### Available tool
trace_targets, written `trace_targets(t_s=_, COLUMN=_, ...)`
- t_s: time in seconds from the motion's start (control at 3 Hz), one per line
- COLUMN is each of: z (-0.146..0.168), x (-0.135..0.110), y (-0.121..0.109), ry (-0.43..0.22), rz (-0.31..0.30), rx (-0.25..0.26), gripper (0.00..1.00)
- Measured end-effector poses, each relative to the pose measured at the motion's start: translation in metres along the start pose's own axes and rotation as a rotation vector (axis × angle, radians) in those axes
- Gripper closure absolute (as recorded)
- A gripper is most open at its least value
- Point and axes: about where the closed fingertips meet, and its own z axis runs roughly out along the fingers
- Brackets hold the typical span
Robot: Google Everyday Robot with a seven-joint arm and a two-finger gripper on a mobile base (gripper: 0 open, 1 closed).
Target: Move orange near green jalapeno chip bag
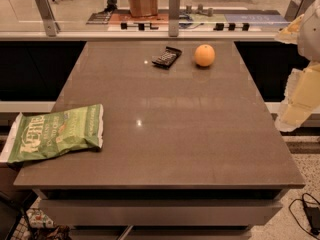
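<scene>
The orange (204, 55) is round and plain orange and sits on the far part of the brown table (165, 134), right of centre. The green jalapeno chip bag (55, 133) lies flat at the table's near left corner, with white "Kettle" lettering, and hangs partly over the left edge. My arm and gripper (296, 111) show as pale cream parts at the right edge of the view, beside the table's right side. The gripper is well to the right of the orange and nearer to me, and touches nothing.
A small flat black packet (166, 57) lies just left of the orange. A glass railing with metal posts (173, 14) runs behind the table's far edge. A black cable (309, 211) lies on the floor at the lower right.
</scene>
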Motion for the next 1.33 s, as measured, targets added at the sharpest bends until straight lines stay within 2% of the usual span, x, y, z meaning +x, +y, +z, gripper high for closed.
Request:
trace_targets(t_s=0.33, z=0.0, x=0.0, y=0.0, ry=0.0, rz=0.0, rx=0.0, gripper=0.0)
trace_targets(t_s=0.67, z=0.002, x=0.004, y=-0.011, ry=-0.039, rz=0.048, rx=0.02, gripper=0.0)
trace_targets(t_s=1.33, z=0.032, x=0.013, y=-0.059, ry=-0.145, rz=0.25, rx=0.1, gripper=0.0)
